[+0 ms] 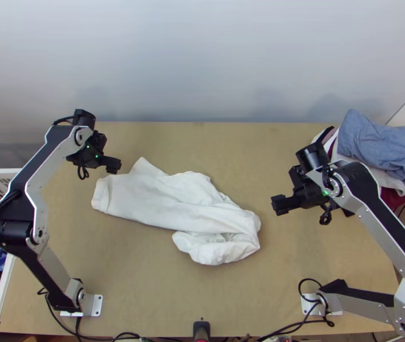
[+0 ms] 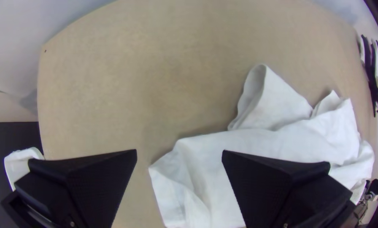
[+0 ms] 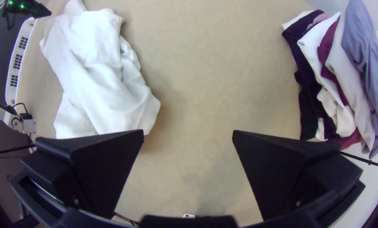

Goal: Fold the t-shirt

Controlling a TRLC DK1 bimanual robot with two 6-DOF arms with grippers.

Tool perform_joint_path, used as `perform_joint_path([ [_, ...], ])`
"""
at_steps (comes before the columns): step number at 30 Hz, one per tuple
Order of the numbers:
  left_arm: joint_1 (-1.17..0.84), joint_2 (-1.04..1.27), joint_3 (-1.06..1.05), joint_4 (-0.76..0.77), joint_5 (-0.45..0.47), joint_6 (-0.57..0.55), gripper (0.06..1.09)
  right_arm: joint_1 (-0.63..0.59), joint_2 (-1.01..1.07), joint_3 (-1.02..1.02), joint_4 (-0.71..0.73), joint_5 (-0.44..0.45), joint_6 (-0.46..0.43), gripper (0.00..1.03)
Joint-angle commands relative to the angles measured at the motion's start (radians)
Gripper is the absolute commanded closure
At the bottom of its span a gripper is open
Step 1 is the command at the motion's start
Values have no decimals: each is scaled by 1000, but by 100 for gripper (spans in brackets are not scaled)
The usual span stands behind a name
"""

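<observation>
A white t-shirt (image 1: 168,199) lies bunched and wrinkled across the middle of the table, with a loose flap toward the near side. My left gripper (image 1: 113,165) is above the table by the shirt's left end. In the left wrist view the left gripper (image 2: 179,156) stands open over the edge of the shirt (image 2: 256,147), holding nothing. To the right of the shirt, off the cloth, is my right gripper (image 1: 279,205). The right wrist view shows the right gripper (image 3: 188,134) open with bare table between its fingers and the shirt (image 3: 100,71) to one side.
A pile of clothes (image 1: 381,145), blue-grey on top, lies at the table's far right corner. A white basket (image 1: 3,285) holding dark and light cloth stands at the left edge. Bare table (image 1: 242,142) stretches behind the shirt.
</observation>
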Motion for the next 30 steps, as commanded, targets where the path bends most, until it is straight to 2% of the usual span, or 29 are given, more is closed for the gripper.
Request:
perform_joint_path([
  [1, -12, 68, 12, 44, -94, 23, 12, 4, -2, 14, 11, 0, -5, 5],
  [3, -13, 74, 11, 49, -94, 26, 16, 3, -5, 17, 11, 0, -4, 5],
  [7, -18, 71, -6, 49, -95, 28, 17, -9, -6, 7, 12, 0, -8, 5],
  [9, -19, 70, -20, 53, -100, 28, 24, -17, -2, -4, 24, 0, -8, 5],
  [10, -19, 68, -27, 55, -100, 30, 30, -19, 3, -13, 29, 0, -8, 5],
  [13, -24, 56, -46, 59, -100, 26, 62, -17, 29, -38, 52, 0, -8, 5],
  [18, -22, 47, -66, 61, -108, 14, 104, -5, 66, -13, 78, -3, -4, 5],
  [22, -24, 7, -92, 20, -102, -12, 105, -11, 84, 20, 78, -3, -8, 5],
  [30, -7, -85, -179, 55, -105, -10, 104, -8, 98, 1, 78, -32, -13, 5],
])
